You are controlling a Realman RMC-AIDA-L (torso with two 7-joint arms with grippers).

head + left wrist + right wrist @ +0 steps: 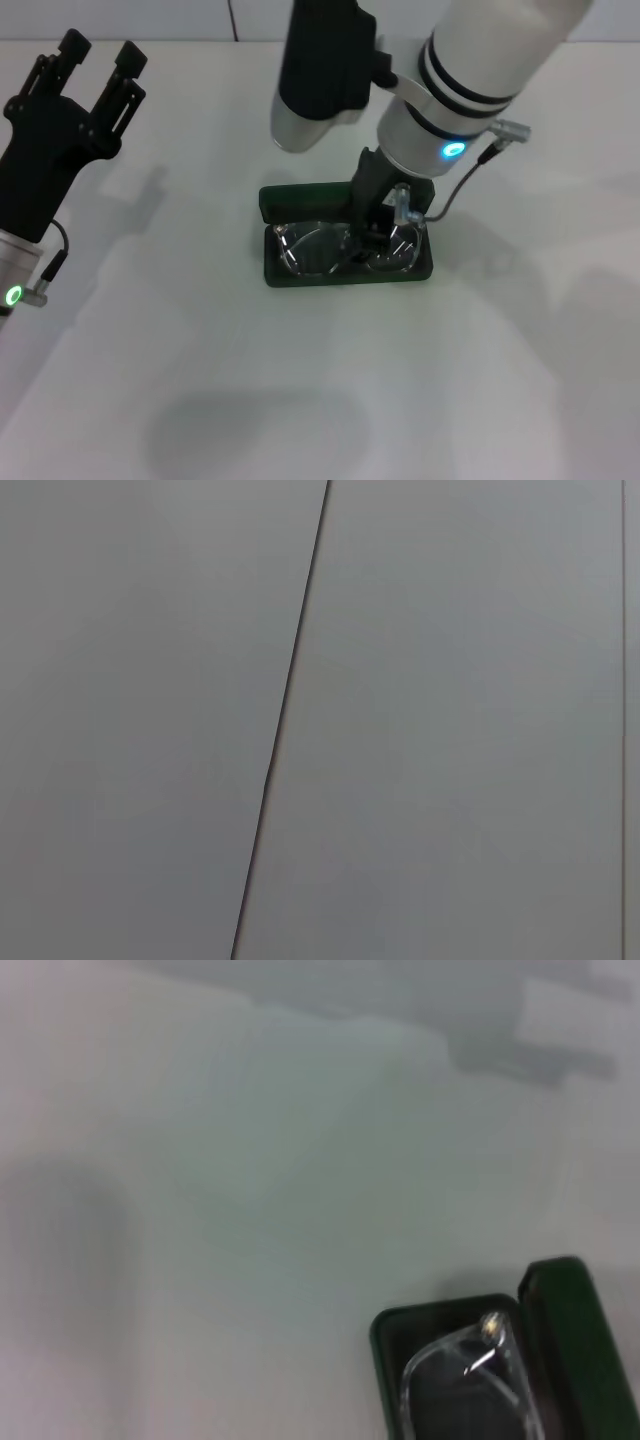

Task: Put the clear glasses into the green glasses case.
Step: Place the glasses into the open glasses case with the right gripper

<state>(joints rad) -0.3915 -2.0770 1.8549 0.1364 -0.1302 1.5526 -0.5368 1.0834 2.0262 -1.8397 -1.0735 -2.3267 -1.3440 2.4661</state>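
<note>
The green glasses case lies open in the middle of the white table, its lid tilted back on the far side. The clear glasses lie lengthwise inside the case. My right gripper reaches straight down into the case and is opening over the glasses at the bridge. In the right wrist view one end of the case and one lens of the glasses show at the edge. My left gripper is raised at the far left, open and holding nothing.
The white table spreads all around the case. The right arm's shadow falls in front of the case. The left wrist view shows only a grey wall panel with a dark seam.
</note>
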